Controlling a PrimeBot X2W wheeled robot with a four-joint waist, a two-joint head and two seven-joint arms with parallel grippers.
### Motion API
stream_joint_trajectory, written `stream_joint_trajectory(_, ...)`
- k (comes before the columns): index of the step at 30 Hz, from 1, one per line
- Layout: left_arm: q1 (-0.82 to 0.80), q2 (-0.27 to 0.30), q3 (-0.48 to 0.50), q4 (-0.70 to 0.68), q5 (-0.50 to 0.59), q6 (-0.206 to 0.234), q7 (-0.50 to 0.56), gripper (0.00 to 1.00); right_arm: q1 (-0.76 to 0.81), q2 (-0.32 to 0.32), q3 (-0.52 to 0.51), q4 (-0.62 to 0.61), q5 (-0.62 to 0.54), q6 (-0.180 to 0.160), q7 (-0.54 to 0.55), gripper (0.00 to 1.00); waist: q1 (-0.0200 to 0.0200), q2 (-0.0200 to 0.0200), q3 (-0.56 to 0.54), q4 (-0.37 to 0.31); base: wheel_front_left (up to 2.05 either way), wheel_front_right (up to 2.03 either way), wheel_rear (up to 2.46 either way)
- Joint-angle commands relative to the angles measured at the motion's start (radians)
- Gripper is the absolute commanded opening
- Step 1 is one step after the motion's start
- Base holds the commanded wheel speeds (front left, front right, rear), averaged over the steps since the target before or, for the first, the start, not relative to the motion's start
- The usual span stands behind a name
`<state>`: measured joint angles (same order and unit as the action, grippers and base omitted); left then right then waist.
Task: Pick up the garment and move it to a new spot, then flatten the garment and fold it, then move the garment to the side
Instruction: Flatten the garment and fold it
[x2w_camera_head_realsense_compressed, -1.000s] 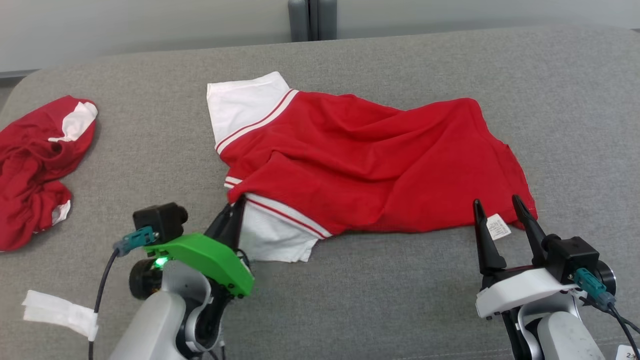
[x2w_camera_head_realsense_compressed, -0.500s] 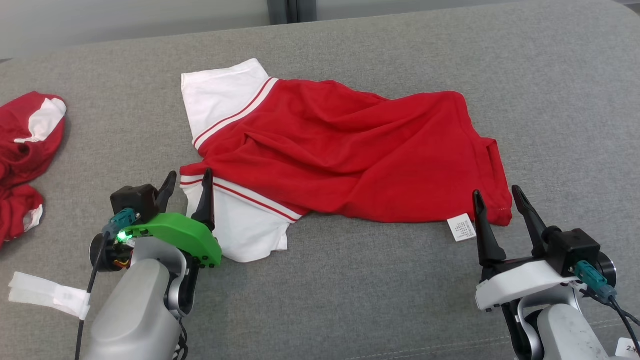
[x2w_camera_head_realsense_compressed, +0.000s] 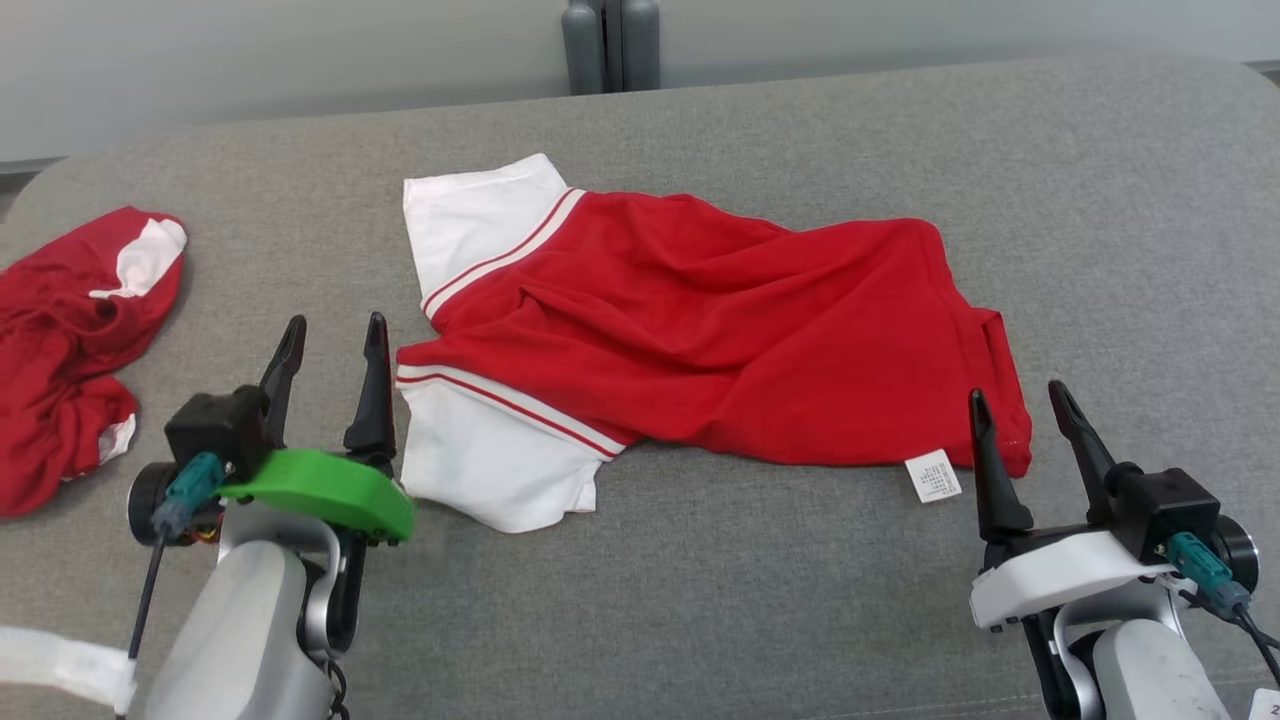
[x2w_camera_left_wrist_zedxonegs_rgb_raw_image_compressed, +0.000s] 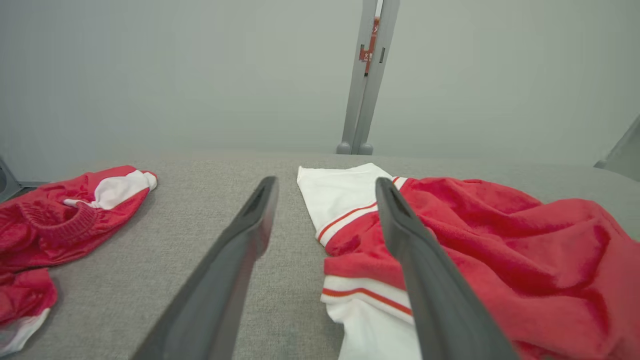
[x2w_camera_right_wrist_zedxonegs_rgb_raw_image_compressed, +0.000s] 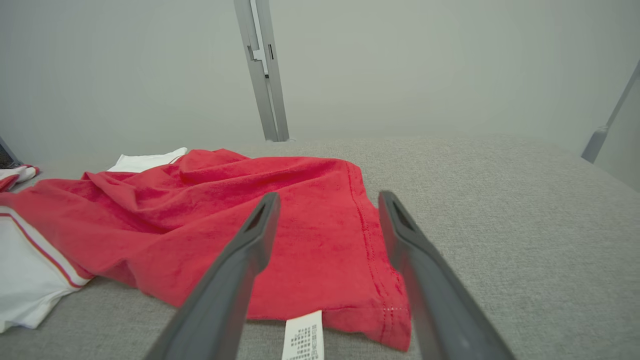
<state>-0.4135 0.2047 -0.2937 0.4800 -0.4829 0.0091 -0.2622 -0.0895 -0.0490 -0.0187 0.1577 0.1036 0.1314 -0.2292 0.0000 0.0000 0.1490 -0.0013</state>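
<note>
Left gripper (x2w_camera_head_realsense_compressed: 336, 325) has let go of the near white sleeve (x2w_camera_head_realsense_compressed: 490, 460) and backed off, fingers (x2w_camera_head_realsense_compressed: 374, 395) now spread, empty, just left of it. Right gripper (x2w_camera_head_realsense_compressed: 1017, 395) also spread and empty, near the hem corner (x2w_camera_head_realsense_compressed: 1005, 455) by the care label (x2w_camera_head_realsense_compressed: 932, 476). Red-and-white garment (x2w_camera_head_realsense_compressed: 720, 330) lies rumpled mid grey surface (x2w_camera_head_realsense_compressed: 760, 590); second red garment (x2w_camera_head_realsense_compressed: 60, 340) far left.
</note>
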Motion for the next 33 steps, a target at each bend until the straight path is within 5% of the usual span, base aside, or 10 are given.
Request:
stream_joint_trajectory(1,0.05,-0.004,0.024,-0.06,0.029,-0.001,-0.003,1.0,0.009,-0.003,-0.008,-0.011,-0.021,-0.001,0.006,1.0,0.0,0.0,-0.023,0.017,0.0,0.0,0.0)
stream_joint_trajectory(9,0.27,-0.072,0.14,-0.281,0.163,-0.066,-0.002,1.0,0.013,-0.003,-0.05,-0.008,-0.065,-0.001,0.034,1.0,0.0,0.0,-0.076,0.034,0.0,0.0,0.0)
stream_joint_trajectory(17,0.375,-0.123,0.196,-0.252,0.222,-0.114,-0.002,1.0,0.036,-0.003,-0.07,0.037,-0.089,-0.001,0.042,1.0,0.0,0.0,-0.139,0.044,0.0,0.0,0.0)
stream_joint_trajectory(33,0.373,-0.147,0.237,-0.214,0.266,-0.139,-0.002,1.0,0.061,-0.003,-0.107,0.06,-0.043,-0.001,0.041,1.0,0.0,0.0,-0.158,0.018,0.0,0.0,0.0)
